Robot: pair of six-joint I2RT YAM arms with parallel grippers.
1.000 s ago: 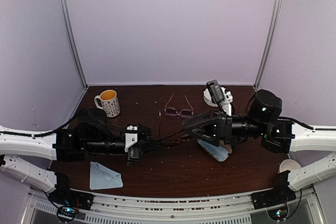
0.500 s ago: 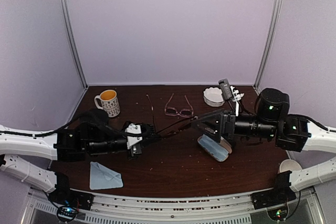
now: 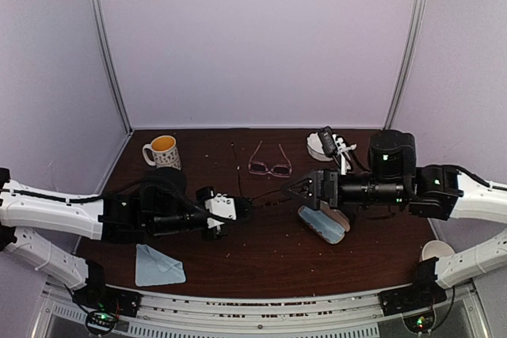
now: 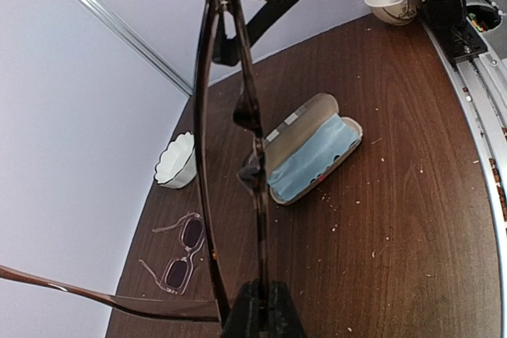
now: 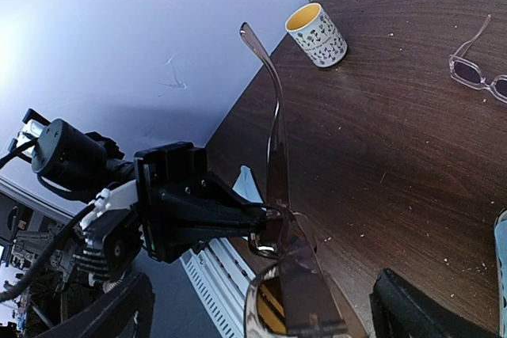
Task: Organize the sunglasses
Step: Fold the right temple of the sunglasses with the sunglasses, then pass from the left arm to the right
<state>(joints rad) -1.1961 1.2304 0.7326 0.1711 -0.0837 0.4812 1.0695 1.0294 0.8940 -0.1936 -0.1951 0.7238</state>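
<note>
Left claw (image 3: 244, 207) was clamped shut on one end of the dark sunglasses (image 5: 276, 164), at the hinge, w/ that temple swung open and sticking up. Right claw (image 3: 293, 190) sat at the frame's other end, jaws parted either side of the lens; couldn't tell if either finger touched it. Both arms lay low and nearly level, reaching inward from left and right. The claws faced each other over mid-worktop, w/ the dark pair up in the air btwn them.

Pink glasses (image 3: 270, 169) lay on the worktop (image 3: 261, 263) just beyond, temples unfolded and pointing far. An oblong case (image 3: 322, 225) lay open under the right arm, light-blue lining showing, tan lid hinged back. Mug (image 3: 162, 154), yellow inside, stood far left. White scalloped bowl (image 3: 319, 148) sat far right, partly behind the right wrist. A 2nd bowl (image 3: 437, 251) sat at the near right edge. Blue cloth (image 3: 158, 265) lay near left. The worktop was dark brown wood w/ pale specks; the walls were pale lilac w/ metal corner strips.
</note>
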